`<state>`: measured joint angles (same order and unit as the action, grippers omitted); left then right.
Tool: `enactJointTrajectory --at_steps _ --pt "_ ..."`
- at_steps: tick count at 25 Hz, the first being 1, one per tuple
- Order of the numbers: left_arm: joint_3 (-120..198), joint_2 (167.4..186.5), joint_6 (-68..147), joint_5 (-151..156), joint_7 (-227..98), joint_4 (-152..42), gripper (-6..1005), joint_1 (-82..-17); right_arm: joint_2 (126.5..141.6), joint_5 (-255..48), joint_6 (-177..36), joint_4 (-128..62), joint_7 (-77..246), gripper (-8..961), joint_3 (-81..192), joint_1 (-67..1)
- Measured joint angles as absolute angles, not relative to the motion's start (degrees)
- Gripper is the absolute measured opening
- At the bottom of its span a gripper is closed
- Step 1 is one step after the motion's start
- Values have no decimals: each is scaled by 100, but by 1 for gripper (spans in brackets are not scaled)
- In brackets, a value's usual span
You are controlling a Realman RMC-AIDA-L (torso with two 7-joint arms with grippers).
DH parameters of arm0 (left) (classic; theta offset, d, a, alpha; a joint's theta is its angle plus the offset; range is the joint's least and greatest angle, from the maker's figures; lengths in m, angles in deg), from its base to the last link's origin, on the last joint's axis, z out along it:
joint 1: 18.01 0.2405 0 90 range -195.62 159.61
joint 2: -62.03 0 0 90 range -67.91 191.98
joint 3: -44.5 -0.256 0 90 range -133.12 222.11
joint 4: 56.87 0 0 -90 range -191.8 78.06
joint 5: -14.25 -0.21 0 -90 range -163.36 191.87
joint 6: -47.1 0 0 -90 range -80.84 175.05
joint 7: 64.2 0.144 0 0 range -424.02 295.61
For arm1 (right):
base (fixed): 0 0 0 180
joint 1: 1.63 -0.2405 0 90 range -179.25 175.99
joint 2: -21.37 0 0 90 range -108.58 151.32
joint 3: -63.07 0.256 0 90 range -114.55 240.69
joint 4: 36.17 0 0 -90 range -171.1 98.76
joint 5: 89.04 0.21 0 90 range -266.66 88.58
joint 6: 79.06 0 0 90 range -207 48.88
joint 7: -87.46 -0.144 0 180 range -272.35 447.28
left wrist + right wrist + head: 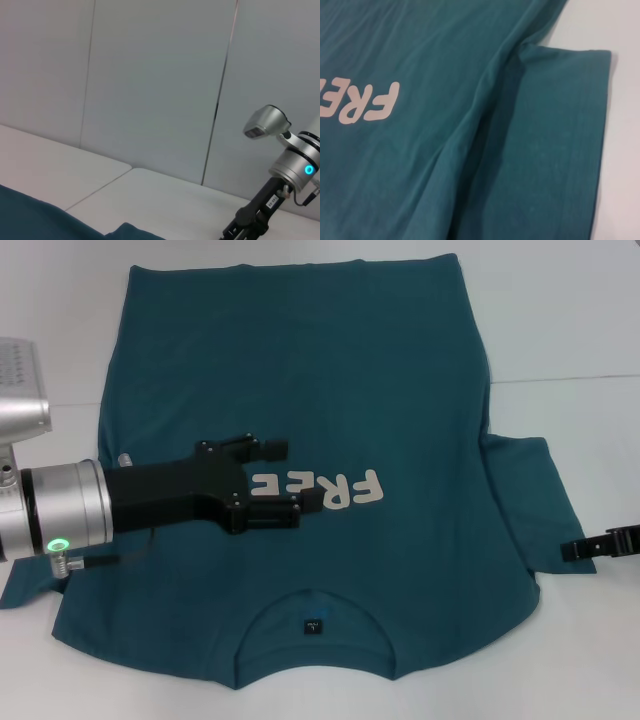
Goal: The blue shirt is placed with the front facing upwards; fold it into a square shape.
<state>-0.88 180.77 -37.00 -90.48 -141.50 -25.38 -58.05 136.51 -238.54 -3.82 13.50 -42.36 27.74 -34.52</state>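
blue shirt (445, 150), sleeve (560, 140), white table (620, 150)

Evenly and brightly lit from overhead; soft shadow under the left gripper (285, 480); mild glare on white table (570, 320).

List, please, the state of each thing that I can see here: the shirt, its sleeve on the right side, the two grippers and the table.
blue shirt: spread flat, front up, not yet folded.
right sleeve: lying out flat on the table, unfolded.
left gripper: open, over the chest lettering, holding nothing.
right gripper: at the outer edge of the right sleeve; grip unclear.
table: white, bearing the shirt.
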Motion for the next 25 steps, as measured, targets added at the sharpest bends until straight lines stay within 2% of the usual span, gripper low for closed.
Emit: enactJointTrajectory --at_steps 25 --pt "-97 18077 -3700 -9053 -14119 -2547 919 -5800 13669 -23810 -626 1069 -4182 769 2792 -3459"
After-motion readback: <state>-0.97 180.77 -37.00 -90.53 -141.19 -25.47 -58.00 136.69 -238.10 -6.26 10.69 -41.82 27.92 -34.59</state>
